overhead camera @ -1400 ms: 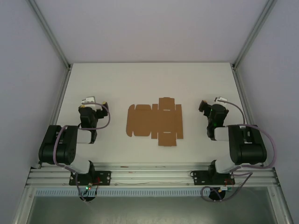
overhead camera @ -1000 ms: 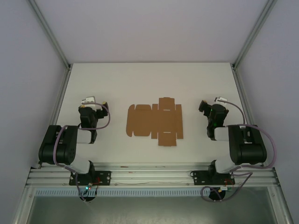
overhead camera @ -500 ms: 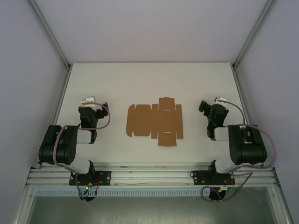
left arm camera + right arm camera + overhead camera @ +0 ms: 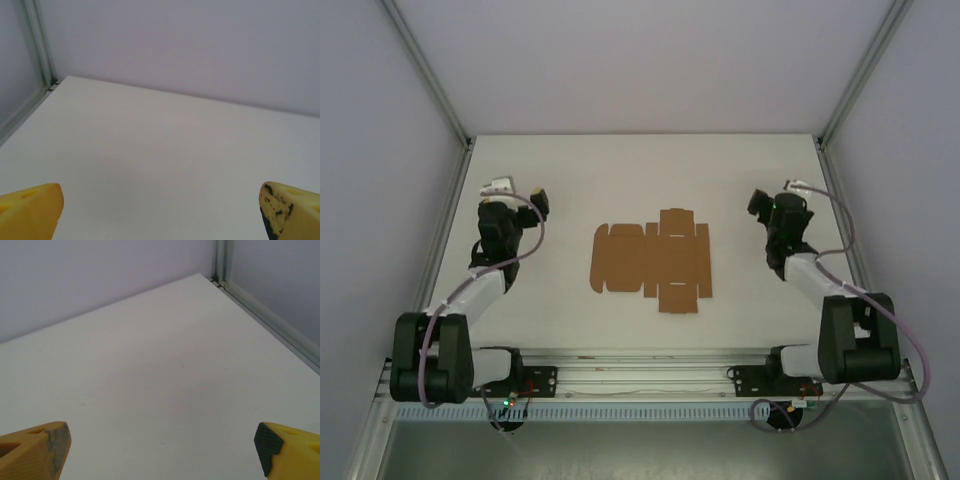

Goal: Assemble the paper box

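The flat die-cut sheet of plain brown cardboard, the paper box [image 4: 651,260], is seen from above lying unfolded on the white table top [image 4: 650,170], its flaps and tabs spread flat. It is placed between the two arms: to the right of the left gripper [image 4: 160,215] and to the left of the right gripper [image 4: 160,452], well apart from both and slightly nearer the arm bases than either. It is touched by neither.

In the left wrist view, the left gripper's yellow fingertips [image 4: 32,207] are set wide apart at the lower corners, and nothing is held between them. Bare white table is seen ahead of that gripper, with a pale lilac back wall [image 4: 190,45] beyond it and a grey metal frame post [image 4: 37,45] ahead to its left.

In the right wrist view, the right gripper's yellow fingertips [image 4: 35,450], one with a black pad, are likewise spread wide with nothing gripped. Bare table is shown ahead of it, and a grey metal frame rail [image 4: 270,315] runs along the table edge to its right.
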